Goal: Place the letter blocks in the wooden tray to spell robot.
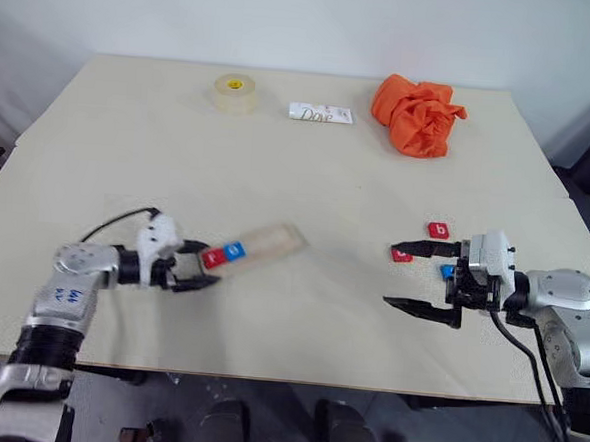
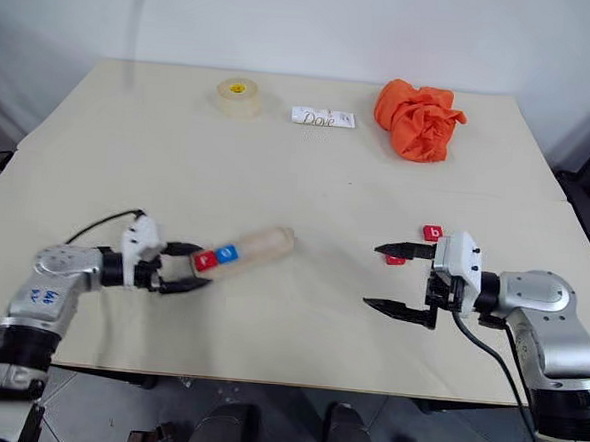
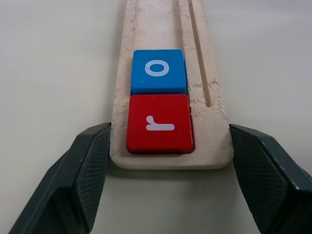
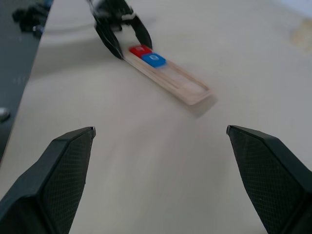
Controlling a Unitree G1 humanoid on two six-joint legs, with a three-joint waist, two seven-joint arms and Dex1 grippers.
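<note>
Pale beige table [image 1: 308,172] against a white wall; all places below are given relative to the wooden tray [image 1: 268,246], which lay angled on the robot's left half of the table.

Tray: flat strip of pale wood with a long shallow groove. Two letter blocks sat in it at the end nearest the left gripper [image 1: 194,266]: red "r" [image 3: 158,123] outermost, blue "o" [image 3: 159,71] touching it on the inner side. Rest of the groove bare.

Left gripper: fingers apart, one on either side of the tray's "r" end, close to its long edges; contact could not be confirmed.

Right gripper [image 1: 419,278]: jaws wide apart, holding nothing, well apart from the tray on the robot's right. Three blocks lay loose beside it: a red block [image 1: 438,230], another red block [image 1: 401,254] and a blue block [image 1: 446,271] partly hidden by the gripper; one red block reads "b", the other letters can't be made out.

Farther from the tray, along the far edge of the table: tape roll [image 1: 235,92], white Dove bar [image 1: 321,112], crumpled orange cloth [image 1: 418,113].

Handling judgement: blocks look light, rigid and smooth-faced, likely to skid on the table if nudged. Best taken across two opposite side edges, square to the fingers. Tray itself looks light enough to shift when bumped.
</note>
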